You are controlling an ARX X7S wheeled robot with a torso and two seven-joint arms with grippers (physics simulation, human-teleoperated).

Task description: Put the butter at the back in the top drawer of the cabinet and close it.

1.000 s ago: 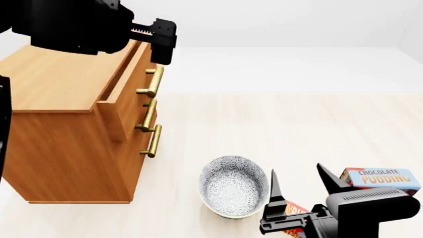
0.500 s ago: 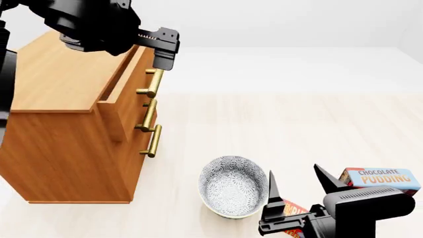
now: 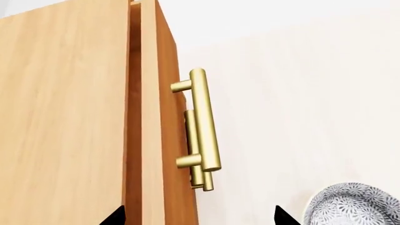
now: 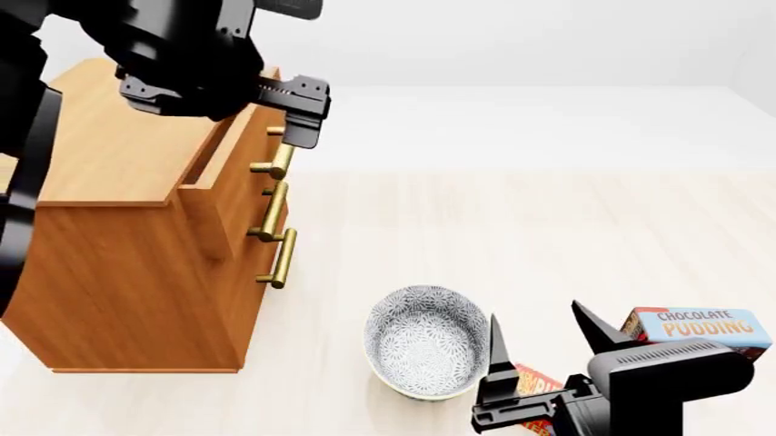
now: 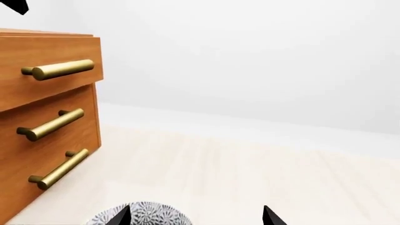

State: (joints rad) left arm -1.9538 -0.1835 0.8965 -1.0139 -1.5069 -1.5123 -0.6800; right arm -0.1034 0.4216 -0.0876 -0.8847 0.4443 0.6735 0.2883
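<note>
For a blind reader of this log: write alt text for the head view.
A black left gripper hovers, jaws open, at the brass bar handle of the slightly pulled-out top drawer of a light-brown wooden cabinet. Lower right, the open right gripper sits over a small orange-red butter carton, between a patterned grey bowl and a chocolate pudding box.

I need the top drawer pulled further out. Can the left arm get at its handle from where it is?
Probably yes. The left gripper hangs open just above the top drawer's handle, and nothing lies between them.

The cabinet (image 4: 122,263) is smooth matt wood with shiny brass handles (image 3: 203,126).
</note>
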